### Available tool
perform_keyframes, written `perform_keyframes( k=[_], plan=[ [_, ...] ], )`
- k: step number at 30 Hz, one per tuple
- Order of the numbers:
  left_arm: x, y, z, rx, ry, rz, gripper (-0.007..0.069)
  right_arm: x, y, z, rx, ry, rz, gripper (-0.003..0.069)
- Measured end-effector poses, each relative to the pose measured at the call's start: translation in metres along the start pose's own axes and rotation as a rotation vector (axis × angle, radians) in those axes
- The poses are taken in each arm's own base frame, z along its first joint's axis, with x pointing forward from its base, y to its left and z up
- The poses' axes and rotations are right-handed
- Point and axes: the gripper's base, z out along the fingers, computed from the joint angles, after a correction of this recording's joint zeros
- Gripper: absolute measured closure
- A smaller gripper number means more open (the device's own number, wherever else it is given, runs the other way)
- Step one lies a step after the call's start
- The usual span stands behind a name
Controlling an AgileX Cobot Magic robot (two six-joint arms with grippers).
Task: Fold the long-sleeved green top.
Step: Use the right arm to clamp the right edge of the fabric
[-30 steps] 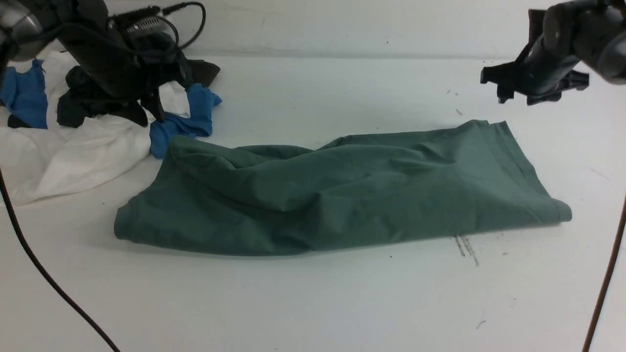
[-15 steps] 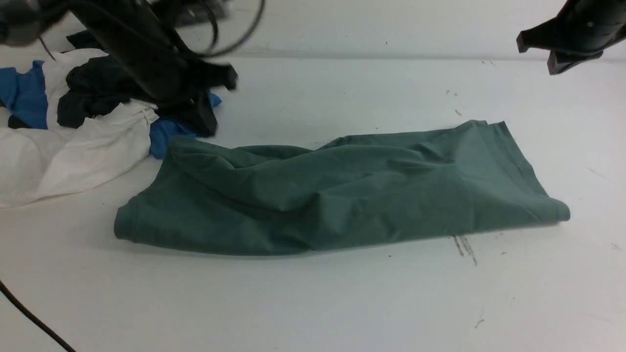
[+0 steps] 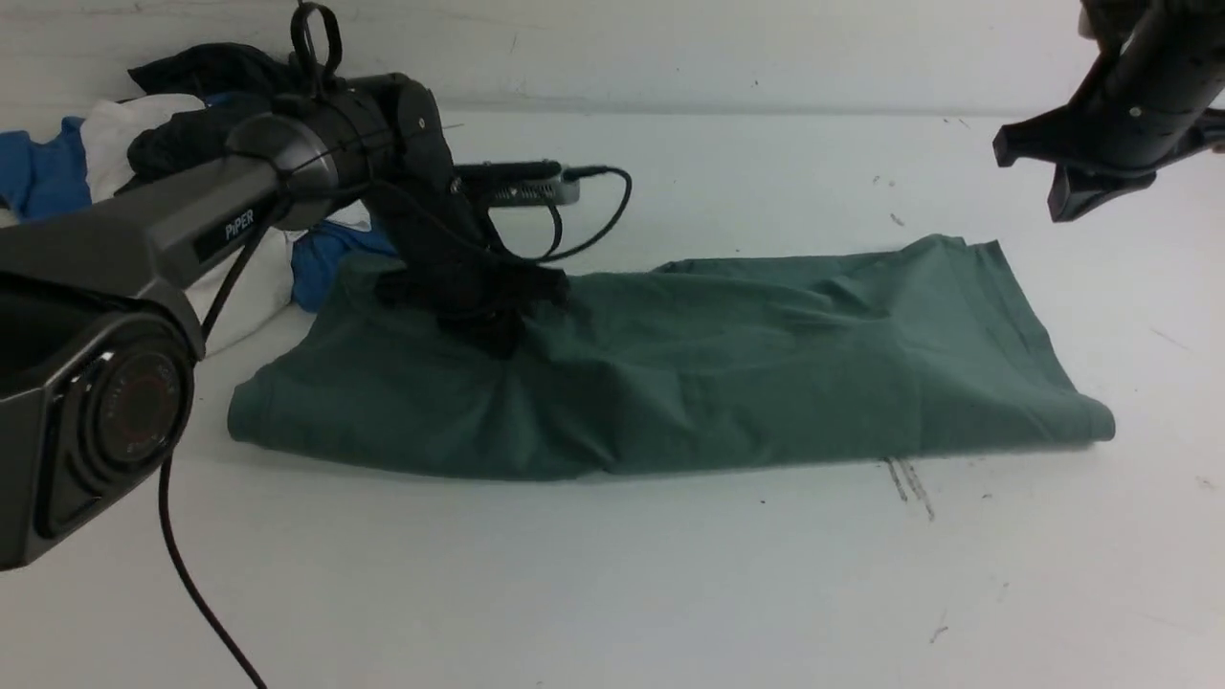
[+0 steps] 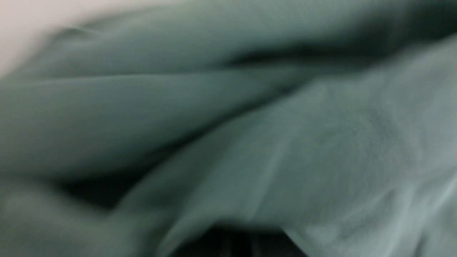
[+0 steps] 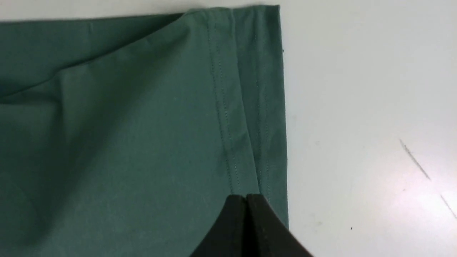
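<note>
The sage-green cotton long-sleeved top (image 3: 746, 373) lies banded across the bench (image 3: 612, 574), soft, limp. My left tool (image 3: 493, 330), closed, presses its far-left folds. My right tool (image 5: 246, 203), closed empty, hovers above the stitched right hem; I'd pinch there.

The desk (image 3: 612, 574) is white and matt, and a pale wall (image 3: 727, 43) stands behind its far edge. At the far left of the desk lies a loose pile of clothes. It has a white garment (image 3: 258, 287) lowest and nearest, a blue garment (image 3: 38, 177) showing at both sides of the pile, and a dark garment (image 3: 206, 67) on top. Towards the front right a few short grey marks (image 3: 909, 481), like pencil strokes, cross the surface. Smaller specks are scattered around them and further back.
</note>
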Motion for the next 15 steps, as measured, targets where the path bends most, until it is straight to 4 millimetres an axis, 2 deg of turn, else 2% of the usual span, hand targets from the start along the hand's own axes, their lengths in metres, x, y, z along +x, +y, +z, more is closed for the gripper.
perform_keyframes(
  k=[2,3,6,7,9,12,13,15],
  plan=[
    [-0.016,0.007,-0.015,-0.001,-0.086,-0.038,0.0629,0.001,0.002,0.014,-0.012,0.025,0.004,0.0656],
    [-0.019,0.009,-0.018,0.000,-0.100,-0.044,0.0629,0.001,0.002,0.014,-0.014,0.026,0.005,0.0656],
    [-0.030,0.017,-0.038,-0.003,-0.146,-0.078,0.0629,0.006,0.007,0.047,-0.049,0.091,0.018,0.0587],
    [-0.030,0.018,-0.039,-0.004,-0.145,-0.079,0.0629,0.006,0.007,0.049,-0.051,0.096,0.019,0.0582],
    [-0.028,0.021,-0.042,-0.011,-0.113,-0.083,0.0629,0.013,0.010,0.079,-0.062,0.152,0.024,0.0488],
    [-0.026,0.021,-0.041,-0.013,-0.085,-0.082,0.0629,0.017,0.011,0.097,-0.064,0.187,0.024,0.0416],
    [-0.025,0.021,-0.041,-0.013,-0.073,-0.082,0.0629,0.021,0.011,0.109,-0.064,0.211,0.026,0.0363],
    [-0.023,0.021,-0.041,-0.012,-0.056,-0.080,0.0629,0.025,0.009,0.121,-0.062,0.232,0.029,0.0308]
  ],
)
